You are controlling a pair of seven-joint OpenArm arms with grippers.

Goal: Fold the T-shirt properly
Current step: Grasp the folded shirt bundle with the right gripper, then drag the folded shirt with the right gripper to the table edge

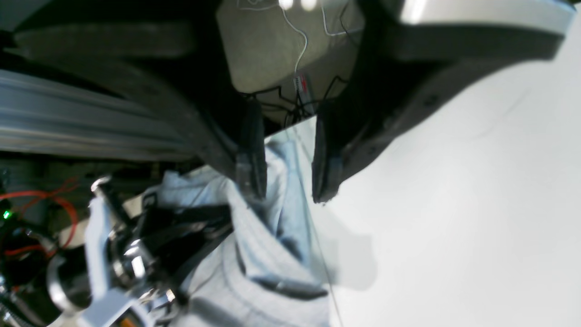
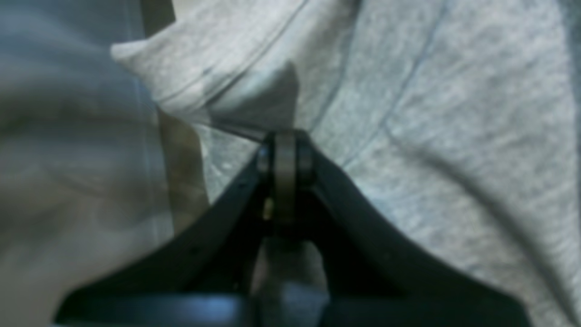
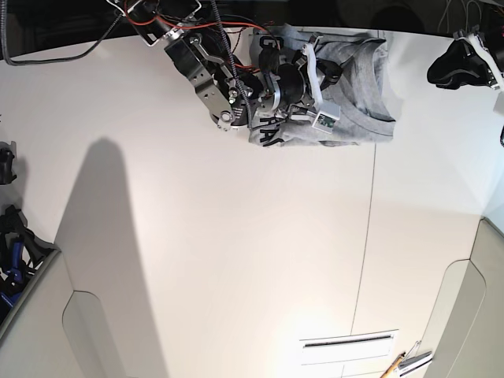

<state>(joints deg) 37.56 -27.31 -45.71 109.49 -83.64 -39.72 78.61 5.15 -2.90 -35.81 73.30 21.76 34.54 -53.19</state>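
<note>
The heather-grey T-shirt [image 3: 358, 87] lies bunched at the far edge of the white table [image 3: 236, 236]. My right arm [image 3: 236, 79] reaches over it from the left. In the right wrist view my right gripper [image 2: 284, 147] is shut on a raised fold of the T-shirt [image 2: 408, 113], and grey cloth fills the middle and right of the frame. My left arm [image 3: 463, 59] hovers at the far right corner, apart from the shirt. My left gripper [image 1: 287, 193] stands open with nothing between its fingers. Beyond it I see the T-shirt [image 1: 268, 254] and the right arm's wrist [image 1: 131, 254].
Red and black cables [image 3: 181, 20] hang behind the far table edge. A seam [image 3: 368, 228] runs down the table. A white slotted plate [image 3: 348, 343] and a pencil-like tool [image 3: 394, 365] lie at the near right. Dark gear [image 3: 16, 236] sits at the left edge.
</note>
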